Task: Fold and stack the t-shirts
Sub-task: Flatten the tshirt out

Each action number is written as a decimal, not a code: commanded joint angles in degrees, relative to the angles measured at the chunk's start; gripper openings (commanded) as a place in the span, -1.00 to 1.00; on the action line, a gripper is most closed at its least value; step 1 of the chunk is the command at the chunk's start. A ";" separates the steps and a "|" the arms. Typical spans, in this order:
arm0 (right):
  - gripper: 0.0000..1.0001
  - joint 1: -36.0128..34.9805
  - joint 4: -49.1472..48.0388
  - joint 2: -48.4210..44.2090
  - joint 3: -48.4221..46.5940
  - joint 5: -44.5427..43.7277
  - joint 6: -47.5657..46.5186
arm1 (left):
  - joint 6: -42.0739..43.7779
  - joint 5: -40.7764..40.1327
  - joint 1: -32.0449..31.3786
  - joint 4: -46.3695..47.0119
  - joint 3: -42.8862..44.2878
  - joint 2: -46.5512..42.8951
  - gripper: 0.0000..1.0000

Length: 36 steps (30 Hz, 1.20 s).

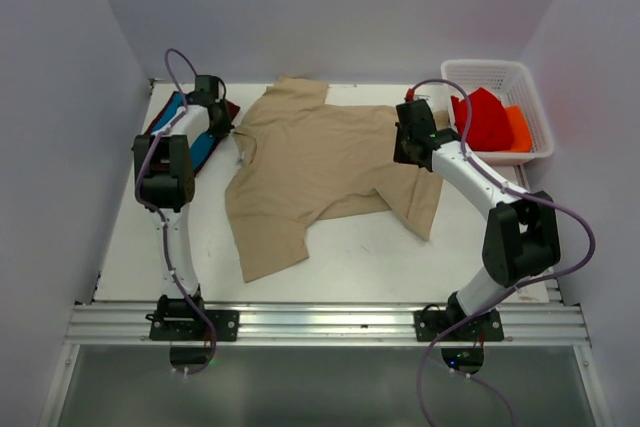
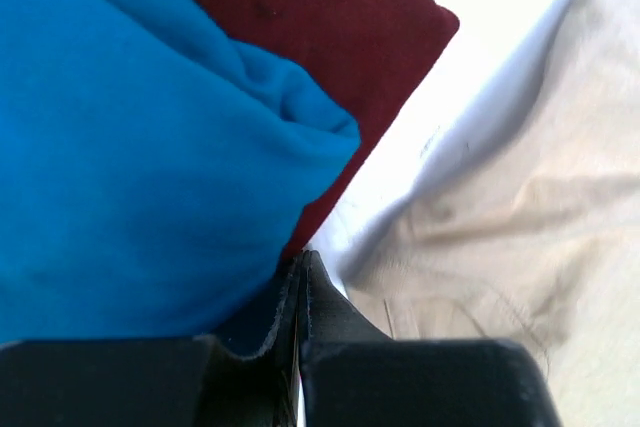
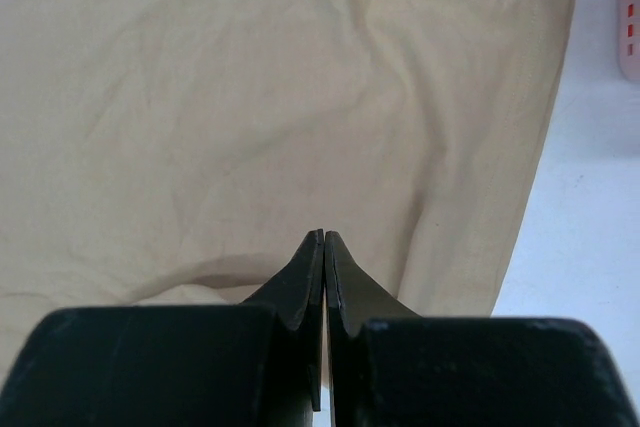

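**A:** What sits left of the tan shirt point(image 1: 320, 162)?

**B:** The blue shirt point(image 2: 130, 147), folded on the maroon shirt point(image 2: 330, 17); I take that for the stack. The left gripper point(image 2: 302, 262) hangs at the tan shirt's left edge, jaws pressed together. I cannot tell whether cloth is caught.

**A:** And its right side?

**B:** The right gripper point(image 3: 324, 239), likewise closed, is over the right hem, probably to flatten it for folding. Beyond stands a white basket point(image 1: 500, 69). The table point(image 1: 400, 257) is white and the walls point(image 1: 350, 7) are pale.

Spread t-shirt point(image 1: 320, 162) on the middle of the desk point(image 1: 400, 257), two stacked t-shirts point(image 1: 172, 112) far left, basket point(image 1: 495, 72) holding cloths point(image 1: 485, 119) far right
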<state>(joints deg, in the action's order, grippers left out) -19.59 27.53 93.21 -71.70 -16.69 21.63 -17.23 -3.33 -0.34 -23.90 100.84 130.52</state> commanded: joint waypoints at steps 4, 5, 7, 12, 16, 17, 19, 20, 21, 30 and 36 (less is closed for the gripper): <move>-1.00 -0.70 0.51 -1.89 1.13 -0.80 0.08 | -5.87 3.07 8.58 -1.32 7.33 6.23 -1.00; -1.00 -0.71 0.77 -1.80 1.13 -0.80 -0.01 | -6.14 4.37 9.47 -1.93 8.49 7.11 -1.00; -1.00 -0.88 0.77 -1.63 1.56 -1.15 -0.18 | -7.63 4.12 11.75 -2.73 10.51 7.91 -1.00; -1.00 -0.97 0.95 -1.54 1.92 -1.24 -0.44 | -11.06 4.65 16.06 -2.38 10.96 7.65 -1.00; -1.00 -1.32 1.12 -0.93 1.74 -0.98 -0.71 | -12.65 9.99 19.14 -0.37 9.21 7.12 -1.00; -1.00 -1.32 1.04 -0.84 1.57 -0.98 -0.62 | -12.74 10.97 19.23 0.25 8.68 6.42 -1.00; -1.00 -1.41 0.77 -0.31 1.65 -0.72 -0.80 | -13.35 14.48 18.97 1.57 7.19 5.19 -1.00; -1.00 -1.41 0.60 -0.31 1.65 -0.63 -0.88 | -13.44 16.76 18.62 2.88 6.40 3.01 -1.00; -1.00 -1.41 0.60 -0.48 1.65 -0.89 -0.89 | -13.09 17.74 18.19 3.59 5.35 1.42 -1.00; 0.30 -1.50 4.81 -3.29 0.95 -2.82 0.08 | -5.81 20.03 1.76 4.23 -15.84 -24.07 0.45; 0.46 -1.50 9.12 -12.60 8.13 -3.53 6.23 | -1.48 16.52 -5.89 -8.18 -31.64 -42.51 0.38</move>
<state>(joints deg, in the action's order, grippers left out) -20.88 33.15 87.74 -66.92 -18.52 23.90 -21.85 15.62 -6.33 -24.60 76.42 96.29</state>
